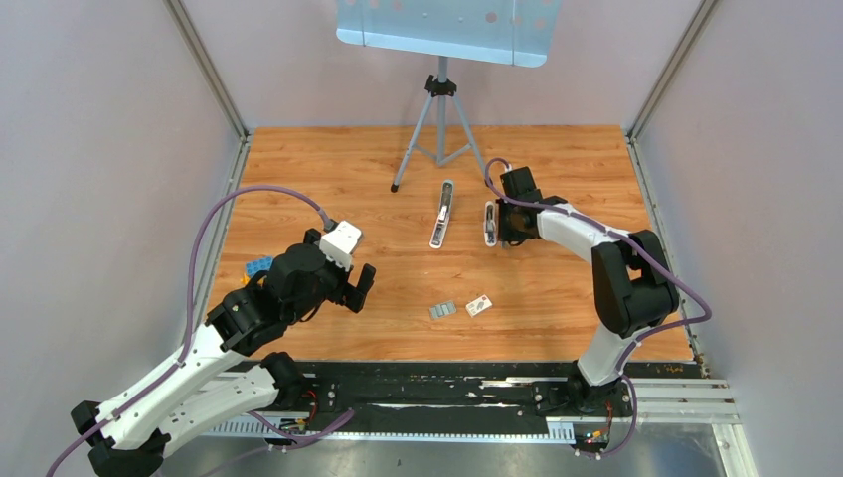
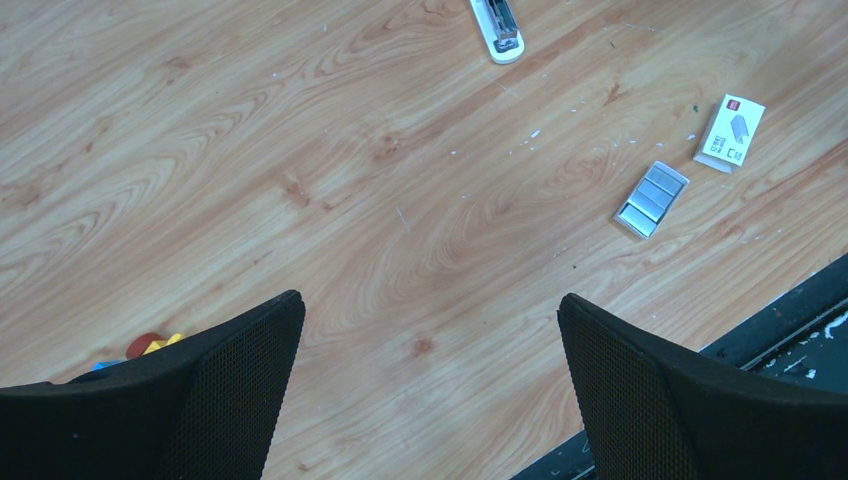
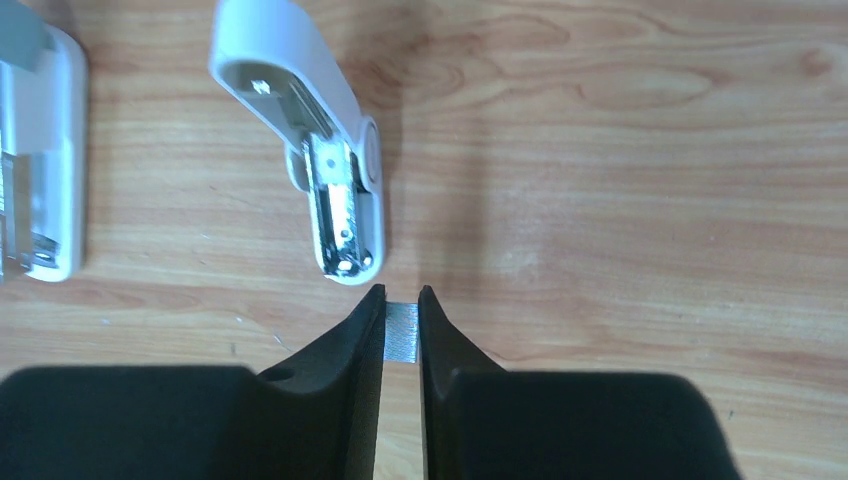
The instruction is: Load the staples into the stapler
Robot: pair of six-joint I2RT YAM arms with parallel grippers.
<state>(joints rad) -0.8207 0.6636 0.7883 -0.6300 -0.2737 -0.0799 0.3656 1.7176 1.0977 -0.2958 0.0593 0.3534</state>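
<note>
My right gripper (image 3: 401,296) is shut on a small grey block of staples (image 3: 401,332), just short of the near end of the stapler (image 3: 335,190). The stapler lies open, its whitish cover raised and its metal channel (image 3: 342,215) showing. In the top view the right gripper (image 1: 503,231) is beside the stapler (image 1: 490,223). More loose staples (image 1: 442,310) lie near the front; the left wrist view shows them too (image 2: 651,198). My left gripper (image 1: 353,288) is open and empty, hovering over bare wood (image 2: 425,305) at the left.
A second long stapler-like piece (image 1: 440,214) lies left of the stapler, also seen in the right wrist view (image 3: 35,180). A small white carton (image 1: 478,305) sits next to the loose staples. A tripod (image 1: 437,119) stands at the back. Coloured toys (image 1: 258,266) lie at the left edge.
</note>
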